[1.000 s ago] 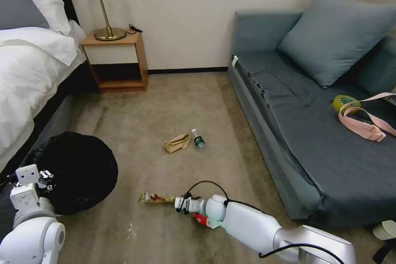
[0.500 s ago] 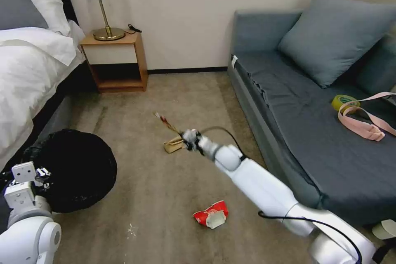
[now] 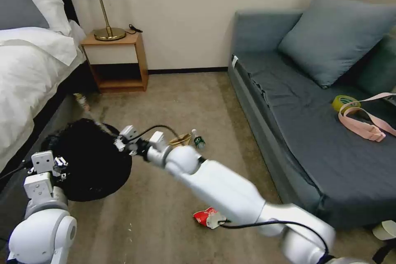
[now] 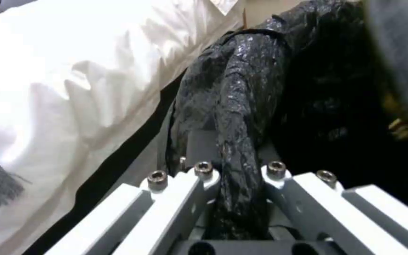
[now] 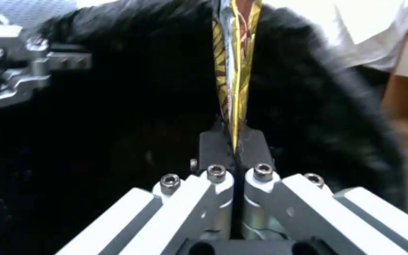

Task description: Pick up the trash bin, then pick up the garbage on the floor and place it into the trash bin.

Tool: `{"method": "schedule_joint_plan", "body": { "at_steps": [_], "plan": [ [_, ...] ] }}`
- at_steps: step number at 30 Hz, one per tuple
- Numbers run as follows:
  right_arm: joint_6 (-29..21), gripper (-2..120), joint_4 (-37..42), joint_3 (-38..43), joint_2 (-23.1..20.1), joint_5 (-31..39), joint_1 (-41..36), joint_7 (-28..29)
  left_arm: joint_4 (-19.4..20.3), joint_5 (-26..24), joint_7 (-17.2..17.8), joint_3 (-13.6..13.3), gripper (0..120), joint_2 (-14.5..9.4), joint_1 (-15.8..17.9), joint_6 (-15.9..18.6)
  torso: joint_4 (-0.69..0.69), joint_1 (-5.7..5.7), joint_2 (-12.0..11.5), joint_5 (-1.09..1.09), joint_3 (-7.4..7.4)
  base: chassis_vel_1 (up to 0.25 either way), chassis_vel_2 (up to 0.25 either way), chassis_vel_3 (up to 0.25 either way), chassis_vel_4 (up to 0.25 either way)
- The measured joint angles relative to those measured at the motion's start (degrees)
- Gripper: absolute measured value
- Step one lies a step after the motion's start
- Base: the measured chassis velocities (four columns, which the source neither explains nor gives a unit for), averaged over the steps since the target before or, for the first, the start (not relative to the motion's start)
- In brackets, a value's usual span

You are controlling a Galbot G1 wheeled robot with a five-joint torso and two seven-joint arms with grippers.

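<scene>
The trash bin (image 3: 88, 165), lined with a crinkly black bag, hangs tilted at the lower left. My left gripper (image 3: 54, 163) is shut on its rim, and the left wrist view shows the fingers (image 4: 204, 173) pinching the bag-covered rim (image 4: 242, 117). My right gripper (image 3: 120, 142) is over the bin's mouth, shut on a gold-brown snack wrapper (image 3: 83, 103) that sticks out past the far rim. The wrapper (image 5: 234, 67) points roughly level out ahead of the shut right gripper (image 5: 234, 143). On the carpet lie a red-and-white wrapper (image 3: 208, 217), a tan paper bag (image 3: 181, 139) and a small bottle (image 3: 199, 140).
A bed (image 3: 29, 74) runs along the left, close behind the bin. A wooden nightstand (image 3: 117, 60) with a lamp stands at the back wall. A grey sofa (image 3: 313, 123) with a tape roll (image 3: 344, 101) and a pink strap (image 3: 365, 126) lines the right side.
My right arm lifted the gold-brown wrapper off the floor and swung it left, from near the red wrapper to over the bin. The bin shifted slightly right with my left gripper.
</scene>
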State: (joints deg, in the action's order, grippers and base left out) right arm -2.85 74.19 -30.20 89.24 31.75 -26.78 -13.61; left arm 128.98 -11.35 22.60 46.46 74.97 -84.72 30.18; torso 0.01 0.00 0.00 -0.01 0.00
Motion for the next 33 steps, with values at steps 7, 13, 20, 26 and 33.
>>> {"method": "schedule_joint_plan", "body": {
  "at_steps": [7, 13, 20, 26, 33],
  "plan": [
    [0.6, 0, -0.5, -1.5, -1.7, -2.5, -2.9, -1.1, 0.3, 1.0, 0.1, -0.7, 3, 1.9, -0.5, -0.3, -0.02, 0.00, 0.0, 0.00, 0.00, 0.000, 0.000, 0.000, 0.000],
    [0.6, 0, -1.3, -2.9, -2.4, -4.8, -4.0, -1.4, 1.2, 1.6, 0.2, -1.1, 3, 2.8, -0.8, -0.6, -0.02, 0.00, 0.0, 0.01, 0.00, 0.000, 0.000, 0.000, 0.000],
    [0.7, 10, -1.7, -3.2, -2.7, -6.5, -4.2, -0.7, 1.5, 1.9, 0.2, -1.0, 3, 3.4, -1.1, -0.7, -0.02, 0.00, 0.0, 0.01, 0.00, 0.000, 0.000, 0.000, 0.000],
    [0.5, 35, -1.3, -3.4, -3.1, -7.3, -4.2, 0.0, -0.4, 2.0, 0.2, 0.2, 3, 3.5, -1.1, -1.9, -0.01, 0.00, 0.0, 0.01, 0.00, 0.000, 0.000, 0.000, 0.000],
    [0.5, 61, -1.0, -2.4, -2.8, -7.9, -3.7, 0.3, -2.1, 1.5, 0.1, 1.6, 3, 3.6, -1.3, -3.0, -0.01, 0.00, 0.0, 0.01, 0.00, 0.000, 0.000, 0.000, 0.000]
  ]
}}
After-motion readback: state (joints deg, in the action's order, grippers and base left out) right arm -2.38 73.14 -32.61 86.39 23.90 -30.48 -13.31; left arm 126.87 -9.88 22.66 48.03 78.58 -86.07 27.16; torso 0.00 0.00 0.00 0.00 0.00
